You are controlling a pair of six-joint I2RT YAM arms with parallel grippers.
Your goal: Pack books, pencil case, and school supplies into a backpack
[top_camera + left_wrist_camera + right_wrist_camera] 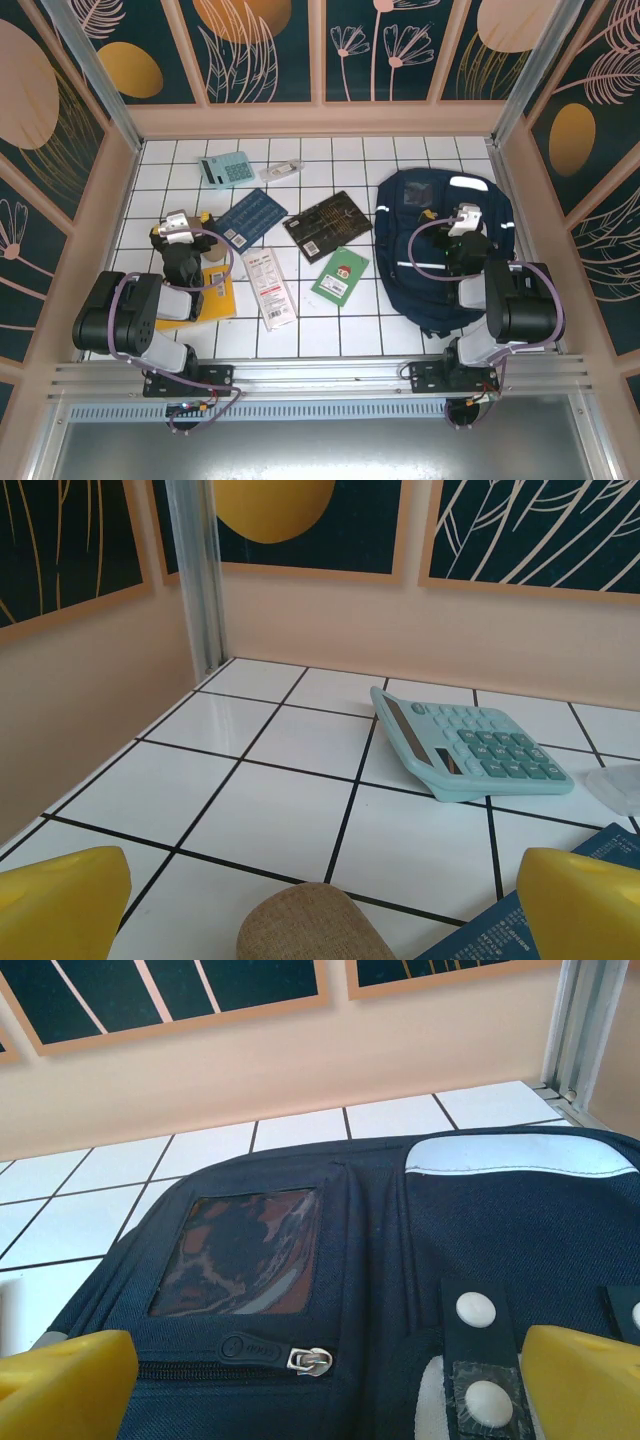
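Clearly your left claw (320, 895) gapes wide above the tan-brown woven pouch (305, 930) on the tiled bench (280, 810), while your right claw (325, 1385) hangs wide over the navy fabric backpack (500, 1220).

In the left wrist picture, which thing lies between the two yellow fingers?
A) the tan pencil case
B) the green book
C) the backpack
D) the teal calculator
A: the rounded tan fabric end of the pencil case sits at the bottom edge between the left fingers, while the calculator lies farther off on the tiles.
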